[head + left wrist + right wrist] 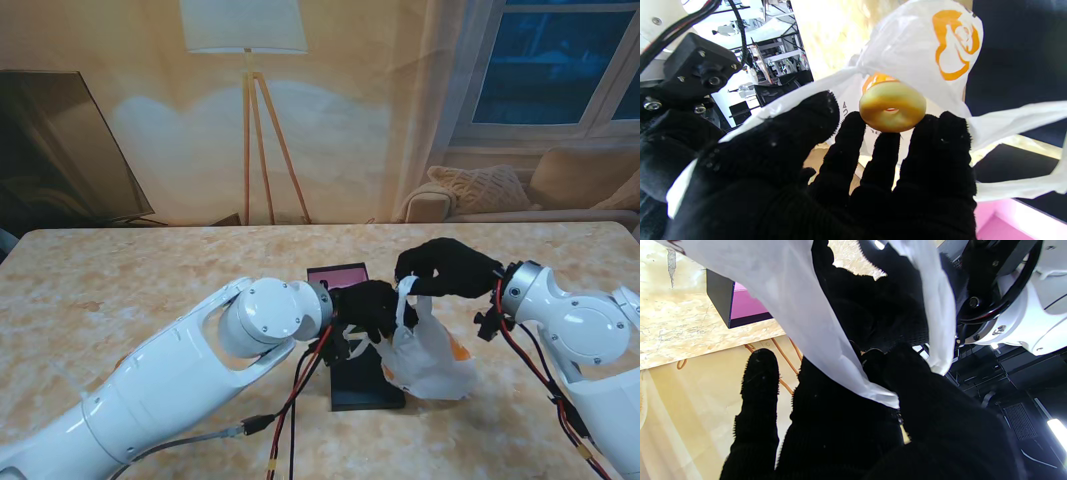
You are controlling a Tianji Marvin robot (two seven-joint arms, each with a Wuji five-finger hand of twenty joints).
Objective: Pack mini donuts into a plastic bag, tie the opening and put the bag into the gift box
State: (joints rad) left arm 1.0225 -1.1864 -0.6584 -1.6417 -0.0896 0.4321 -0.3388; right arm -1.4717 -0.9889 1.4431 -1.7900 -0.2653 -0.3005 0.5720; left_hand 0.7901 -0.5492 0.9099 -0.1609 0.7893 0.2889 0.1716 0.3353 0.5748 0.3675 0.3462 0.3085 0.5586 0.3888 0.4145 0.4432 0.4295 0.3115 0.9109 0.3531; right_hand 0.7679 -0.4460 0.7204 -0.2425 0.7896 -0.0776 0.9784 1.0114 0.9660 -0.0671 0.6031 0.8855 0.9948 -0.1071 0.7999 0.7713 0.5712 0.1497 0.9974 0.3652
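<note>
A white plastic bag (432, 362) with orange print hangs over the black gift box (362, 392), whose pink inside (338, 273) shows farther from me. My right hand (447, 268) is part open on the bag's handle and holds it up; the right wrist view shows the white film (800, 313) pinched in its fingers (846, 426). My left hand (372, 308) is at the bag's mouth. In the left wrist view a golden mini donut (892, 107) sits held at its fingertips (880, 150) against the bag (923, 50), and a bag strap runs behind the thumb.
The marbled table (150, 290) spreads around the box. Red and black cables (300, 390) trail from my left arm near the box's left side. The box's pink corner (1007, 223) lies just past the bag in the left wrist view. A floor lamp (245, 120) and a sofa (520, 190) stand beyond the table.
</note>
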